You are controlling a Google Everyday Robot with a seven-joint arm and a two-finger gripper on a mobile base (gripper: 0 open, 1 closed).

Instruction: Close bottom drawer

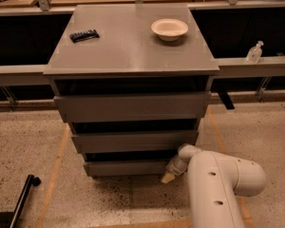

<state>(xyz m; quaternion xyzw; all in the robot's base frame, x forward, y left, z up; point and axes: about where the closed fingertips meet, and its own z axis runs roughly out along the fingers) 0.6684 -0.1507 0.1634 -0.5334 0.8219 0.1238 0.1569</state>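
Note:
The grey cabinet (131,51) stands in the middle of the view with three drawers. The bottom drawer (126,167) is the lowest grey front, set nearly back under the drawer above it, with a dark gap over it. My gripper (168,176) is low at the right end of the bottom drawer's front, touching or almost touching it. My white arm (218,189) reaches in from the lower right.
A white bowl (169,28) and a small black object (84,34) lie on the cabinet top. A clear bottle (254,52) stands on the ledge at right. A black bar (19,201) lies on the speckled floor at lower left. Orange tape lines mark the floor.

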